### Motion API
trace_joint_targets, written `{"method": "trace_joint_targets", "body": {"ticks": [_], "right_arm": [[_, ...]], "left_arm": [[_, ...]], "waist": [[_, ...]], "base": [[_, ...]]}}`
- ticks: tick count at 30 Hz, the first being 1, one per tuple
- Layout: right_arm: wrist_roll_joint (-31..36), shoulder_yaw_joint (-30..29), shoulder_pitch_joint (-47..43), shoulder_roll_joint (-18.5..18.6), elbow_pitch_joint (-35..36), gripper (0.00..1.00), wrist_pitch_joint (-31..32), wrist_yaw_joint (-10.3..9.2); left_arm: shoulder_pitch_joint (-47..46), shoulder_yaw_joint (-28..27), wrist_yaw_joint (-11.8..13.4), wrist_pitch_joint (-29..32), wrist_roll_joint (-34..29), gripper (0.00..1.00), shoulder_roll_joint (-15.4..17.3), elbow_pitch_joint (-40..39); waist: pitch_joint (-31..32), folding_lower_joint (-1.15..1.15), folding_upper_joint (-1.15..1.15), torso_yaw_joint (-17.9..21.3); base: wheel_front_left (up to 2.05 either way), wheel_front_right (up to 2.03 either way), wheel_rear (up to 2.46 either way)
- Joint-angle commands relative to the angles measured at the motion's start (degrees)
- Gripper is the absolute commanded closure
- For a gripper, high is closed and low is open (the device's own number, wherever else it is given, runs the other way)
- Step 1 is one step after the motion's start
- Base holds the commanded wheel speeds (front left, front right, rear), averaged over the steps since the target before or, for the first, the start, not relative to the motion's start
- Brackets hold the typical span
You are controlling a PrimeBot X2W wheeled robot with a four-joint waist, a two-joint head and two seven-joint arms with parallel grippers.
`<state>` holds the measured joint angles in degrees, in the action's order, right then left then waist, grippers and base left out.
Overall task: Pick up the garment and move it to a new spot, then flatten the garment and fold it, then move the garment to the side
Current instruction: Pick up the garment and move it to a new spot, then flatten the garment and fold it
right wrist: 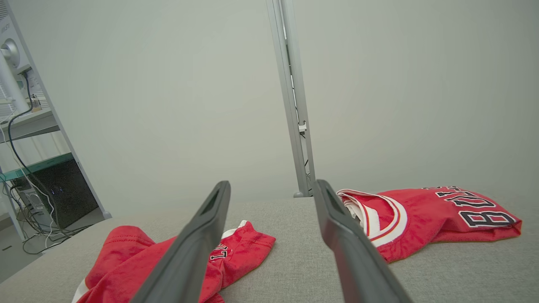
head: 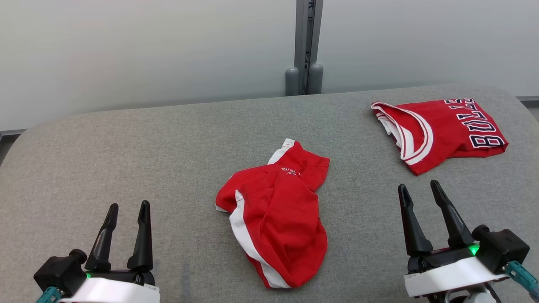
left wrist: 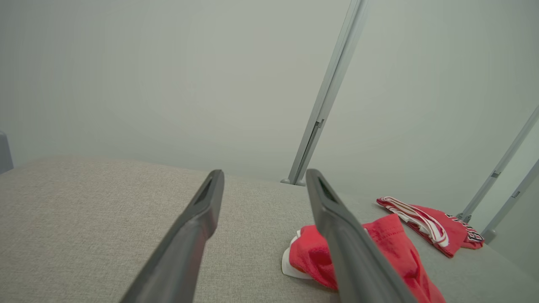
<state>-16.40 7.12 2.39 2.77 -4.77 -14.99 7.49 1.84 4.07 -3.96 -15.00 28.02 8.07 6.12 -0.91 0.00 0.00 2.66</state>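
Since nothing is in hand yet, both arms wait low at the near edge of the pad (head: 126, 139), one to each side, which leaves the middle free to work in. Here the left gripper (head: 129, 205) has its fingers parted by a modest gap and grips nothing. The right gripper (head: 417, 185) is spread much alike and equally bare, its tips pointing toward the far side. Between them, a little farther out, lie the shorts (head: 278, 219), which I take to be the garment to be handled. They sit in a crumpled heap near the pad's centre, cloth bunched over itself, a white side stripe curling along the left edge, so they want lifting and spreading before any fold. Neither gripper touches them. Farther off on the right lies the jersey (head: 446, 134), folded flat with its lettering up, well apart from the shorts; it looks like a finished piece set aside. Behind the pad stands a grey post (head: 308, 42) against a pale wall
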Motion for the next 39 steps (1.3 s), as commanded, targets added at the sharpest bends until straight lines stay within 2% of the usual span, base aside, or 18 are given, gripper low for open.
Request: {"method": "trace_joint_targets", "body": {"ticks": [1, 8, 11, 15, 26, 31, 38, 39], "right_arm": [[0.26, -0.04, 0.41, 0.25, -0.21, 0.00, -0.30, 0.01], [0.09, 1.64, 1.24, 0.24, -0.50, 0.00, -0.30, 0.01], [-0.05, 5.10, 3.86, 0.99, -1.46, 0.00, -0.30, 0.01], [-2.12, 12.13, 9.73, 2.76, -6.61, 0.00, 1.11, 0.01], [-9.91, 29.94, 27.35, 6.23, -18.64, 0.00, 21.02, 0.00], [-13.20, 33.12, 32.09, 6.90, -22.78, 0.00, 29.97, 0.00], [-13.48, 32.64, 36.21, 5.93, -27.98, 0.00, 40.64, 0.00], [-13.48, 32.64, 36.21, 5.93, -27.98, 0.00, 40.64, 0.00]], "left_arm": [[-0.97, -0.48, -0.31, -0.24, -0.56, 0.00, 0.01, 0.19], [-0.98, -1.70, -1.56, -0.25, -2.01, 0.00, -1.34, 1.04], [-1.20, -1.73, -1.91, -0.25, -2.73, 0.00, -1.82, 1.41], [-1.73, -0.74, -2.50, -0.25, -2.87, 0.00, -2.41, 2.20], [-2.17, -0.37, -3.08, -0.17, -3.11, 0.00, -3.71, 4.60], [-1.63, -0.29, -3.20, -0.18, -3.15, 0.00, -4.19, 5.20], [-1.40, -0.86, -3.38, -0.18, -3.28, 0.00, -4.51, 5.64], [-1.40, -0.86, -3.38, -0.18, -3.28, 0.00, -4.51, 5.64]], "waist": [[0.06, 0.00, 0.00, -0.07], [0.35, 0.00, 0.00, -0.38], [0.29, 0.00, 0.00, -0.83], [0.38, 0.00, 0.00, -3.59], [1.23, 0.00, 0.00, -13.48], [1.84, 0.00, 0.00, -15.61], [2.08, 0.00, 0.00, -16.15], [2.08, 0.00, 0.00, -16.15]], "base": [[0.00, 0.00, 0.00], [0.00, 0.00, 0.00], [0.00, 0.00, 0.00], [0.00, 0.00, 0.00], [0.00, 0.00, 0.00], [0.00, 0.00, 0.00], [0.00, 0.00, 0.00], [0.00, 0.00, 0.00]]}}
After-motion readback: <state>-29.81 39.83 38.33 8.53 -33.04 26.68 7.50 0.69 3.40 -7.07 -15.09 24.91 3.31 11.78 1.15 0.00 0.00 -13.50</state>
